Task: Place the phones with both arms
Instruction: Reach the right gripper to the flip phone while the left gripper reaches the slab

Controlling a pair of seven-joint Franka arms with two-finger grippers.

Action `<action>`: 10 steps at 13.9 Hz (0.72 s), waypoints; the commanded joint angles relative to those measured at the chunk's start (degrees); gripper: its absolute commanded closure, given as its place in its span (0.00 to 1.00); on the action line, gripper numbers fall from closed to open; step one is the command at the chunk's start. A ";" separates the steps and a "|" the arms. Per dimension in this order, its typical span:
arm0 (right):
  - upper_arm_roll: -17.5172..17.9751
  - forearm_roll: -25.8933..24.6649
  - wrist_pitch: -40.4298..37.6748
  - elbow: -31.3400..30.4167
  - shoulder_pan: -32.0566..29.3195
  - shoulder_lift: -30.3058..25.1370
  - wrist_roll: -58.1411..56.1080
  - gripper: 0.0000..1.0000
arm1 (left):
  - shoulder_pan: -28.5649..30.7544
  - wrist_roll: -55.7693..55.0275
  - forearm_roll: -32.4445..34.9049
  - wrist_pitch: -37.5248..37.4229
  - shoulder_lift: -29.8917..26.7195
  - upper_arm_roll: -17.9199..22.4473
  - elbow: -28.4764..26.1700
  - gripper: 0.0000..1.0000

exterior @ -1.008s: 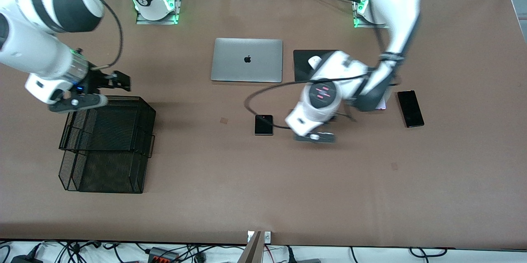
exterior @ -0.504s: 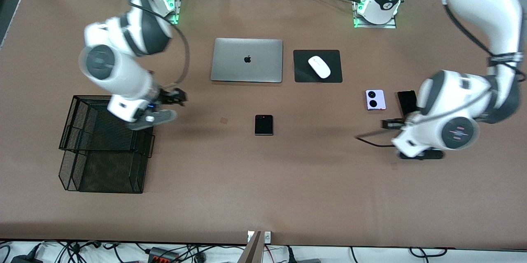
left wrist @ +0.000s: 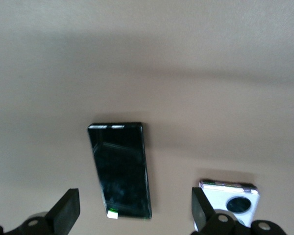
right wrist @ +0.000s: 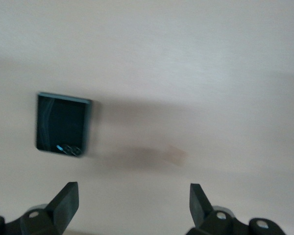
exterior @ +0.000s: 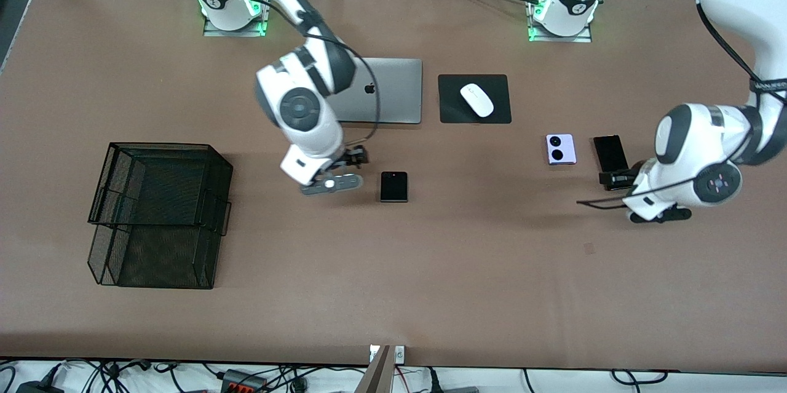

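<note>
1. Left gripper [exterior: 616, 180], jaws wide and empty, hangs over the slab phone [exterior: 611, 154], beside the lilac phone [exterior: 561, 149].
2. Right gripper [exterior: 353, 157], jaws wide and empty, hangs beside the black flip phone [exterior: 393, 186].

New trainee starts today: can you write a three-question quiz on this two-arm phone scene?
1. True or false: the left gripper holds the long slim black slab phone.
2. How many phones lie on the brown table?
3. Nearest the right gripper: A lilac square flip phone, B small square black flip phone, C silver laptop?

Key: 1 false, its jaws stand open; 2 three; 3 B.
</note>
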 commanded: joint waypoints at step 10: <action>-0.91 -0.19 15.25 7.59 7.27 14.36 17.21 0.00 | 6.55 2.01 2.01 13.96 -1.05 -1.10 -14.00 0.00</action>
